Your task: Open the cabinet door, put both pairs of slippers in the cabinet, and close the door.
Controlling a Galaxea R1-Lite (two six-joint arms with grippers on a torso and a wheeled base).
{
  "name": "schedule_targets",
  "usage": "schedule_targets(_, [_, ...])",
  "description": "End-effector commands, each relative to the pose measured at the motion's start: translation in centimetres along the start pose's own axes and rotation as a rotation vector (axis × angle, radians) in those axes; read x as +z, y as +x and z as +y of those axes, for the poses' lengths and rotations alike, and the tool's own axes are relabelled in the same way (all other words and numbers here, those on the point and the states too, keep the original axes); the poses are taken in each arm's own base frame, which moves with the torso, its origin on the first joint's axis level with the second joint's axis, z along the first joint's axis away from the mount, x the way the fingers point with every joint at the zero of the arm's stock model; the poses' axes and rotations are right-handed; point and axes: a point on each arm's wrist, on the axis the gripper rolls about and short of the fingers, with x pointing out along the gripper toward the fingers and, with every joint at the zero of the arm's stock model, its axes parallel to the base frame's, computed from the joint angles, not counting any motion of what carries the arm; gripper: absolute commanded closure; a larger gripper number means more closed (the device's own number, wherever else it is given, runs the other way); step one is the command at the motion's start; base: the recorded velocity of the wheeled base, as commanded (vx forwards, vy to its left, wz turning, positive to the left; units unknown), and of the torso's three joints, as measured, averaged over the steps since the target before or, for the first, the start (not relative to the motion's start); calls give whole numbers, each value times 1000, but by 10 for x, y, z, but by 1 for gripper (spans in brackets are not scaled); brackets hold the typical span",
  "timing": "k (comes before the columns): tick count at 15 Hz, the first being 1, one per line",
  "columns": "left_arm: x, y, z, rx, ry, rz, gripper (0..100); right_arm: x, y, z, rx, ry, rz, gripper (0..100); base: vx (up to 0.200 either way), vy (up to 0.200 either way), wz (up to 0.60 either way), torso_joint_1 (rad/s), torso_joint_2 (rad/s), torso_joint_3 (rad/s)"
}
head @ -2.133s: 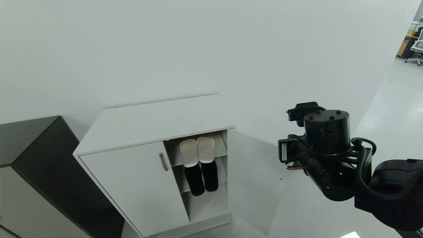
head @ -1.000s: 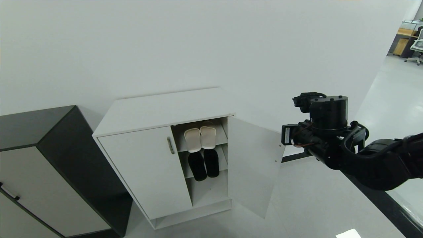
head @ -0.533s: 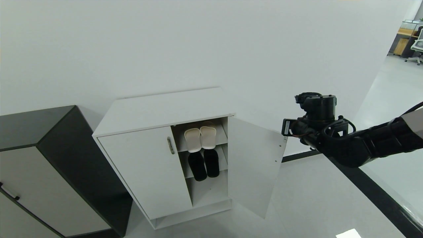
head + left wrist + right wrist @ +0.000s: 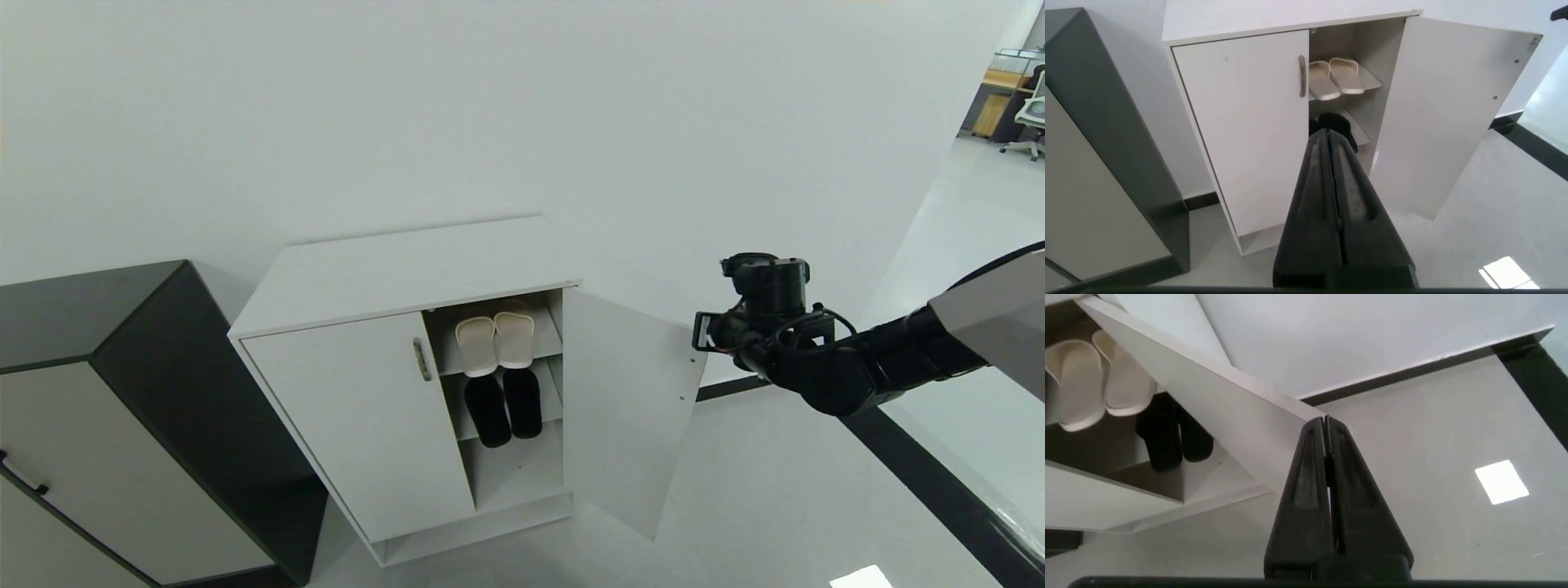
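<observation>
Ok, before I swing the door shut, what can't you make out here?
- Contact between right gripper and open white cabinet door: head view, the wrist hides the gripper's tip; right wrist view leaves it unclear.
- Pair of black slippers: left wrist view, mostly behind the left gripper.
- Shelves behind the closed white left door: head view, the door covers them.
- Dark grey cabinet: cut off by head view's left edge.

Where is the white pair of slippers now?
In the head view, the white slippers lie on the top shelf of the cabinet, right half, just above the black slippers.
</observation>
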Motion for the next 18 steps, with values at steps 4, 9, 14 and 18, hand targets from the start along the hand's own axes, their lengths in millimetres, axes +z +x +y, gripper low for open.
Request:
schedule_targets(4, [0, 0, 0, 0, 0, 1, 100, -10, 18, -6, -29, 2, 18, 100, 0, 0, 0, 0, 0, 0])
schedule_targets(9, [0, 0, 0, 0, 0, 1, 100, -14, 31, -12, -39, 24, -12, 100, 0, 0, 0, 0, 0, 0])
schedule_targets(14, [0, 0, 0, 0, 0, 1, 100, -18, 35, -13, -40, 23, -8, 100, 0, 0, 0, 0, 0, 0])
schedule_targets(18, [0, 0, 0, 0, 0, 1, 100, -20, 33, -11, -38, 18, -2, 100, 0, 0, 0, 0, 0, 0])
